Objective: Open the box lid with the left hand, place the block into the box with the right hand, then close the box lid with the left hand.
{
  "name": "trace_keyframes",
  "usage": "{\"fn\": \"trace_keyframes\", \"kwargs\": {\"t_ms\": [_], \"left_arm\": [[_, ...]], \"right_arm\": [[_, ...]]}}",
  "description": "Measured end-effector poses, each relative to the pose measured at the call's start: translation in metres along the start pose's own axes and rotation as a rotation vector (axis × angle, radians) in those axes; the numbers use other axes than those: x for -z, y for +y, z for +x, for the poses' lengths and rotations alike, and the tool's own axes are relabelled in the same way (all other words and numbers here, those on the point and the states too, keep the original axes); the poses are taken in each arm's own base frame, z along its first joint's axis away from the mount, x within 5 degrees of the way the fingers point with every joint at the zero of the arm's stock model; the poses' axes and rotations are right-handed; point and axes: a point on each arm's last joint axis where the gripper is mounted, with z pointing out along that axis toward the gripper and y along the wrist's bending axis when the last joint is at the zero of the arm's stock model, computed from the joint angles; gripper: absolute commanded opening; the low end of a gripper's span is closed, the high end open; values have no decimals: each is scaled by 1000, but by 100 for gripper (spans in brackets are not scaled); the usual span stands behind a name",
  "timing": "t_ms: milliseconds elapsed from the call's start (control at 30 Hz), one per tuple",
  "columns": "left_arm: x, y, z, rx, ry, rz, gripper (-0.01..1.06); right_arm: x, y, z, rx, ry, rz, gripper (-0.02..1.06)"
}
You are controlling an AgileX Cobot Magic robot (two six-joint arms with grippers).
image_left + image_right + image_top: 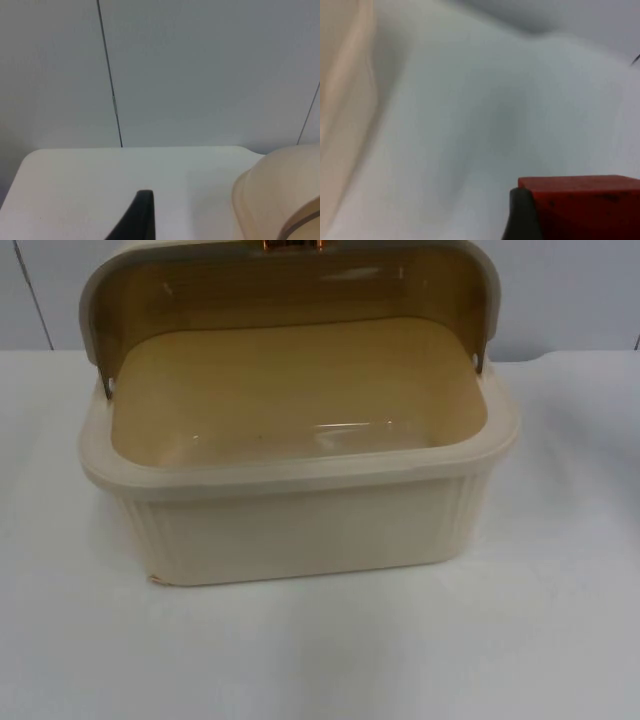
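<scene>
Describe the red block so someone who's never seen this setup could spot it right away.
Start at the big cream box on the white table, its lid swung up. Beside the box, over bare table, is the right claw, and the block sits against its black fingertip. It is the one red, sharp-edged thing among pale surfaces.

Soft even light, glare streaks inside box [300, 410], right wrist view motion-blurred
</scene>
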Motion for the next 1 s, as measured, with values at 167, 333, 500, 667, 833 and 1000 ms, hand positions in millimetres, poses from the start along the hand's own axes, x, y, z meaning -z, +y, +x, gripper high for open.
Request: {"fn": "trace_keyframes", "kwargs": {"t_ms": [167, 333, 500, 667, 833, 1000], "left_arm": [[0, 0, 0, 0, 0, 0, 103], [0, 0, 0, 0, 0, 0, 103], [0, 0, 0, 0, 0, 0, 103], [0, 0, 0, 0, 0, 0, 103], [0, 0, 0, 0, 0, 0, 103], [0, 0, 0, 0, 0, 0, 103]], "right_arm": [[65, 3, -13, -49, -69, -3, 0], [109, 8, -9, -135, -84, -21, 0], [143, 24, 5, -182, -144, -42, 0], [163, 58, 32, -148, -187, -148, 0], [161, 87, 44, -142, -179, -273, 0], [141, 123, 41, -70, -164, -381, 0]]}}
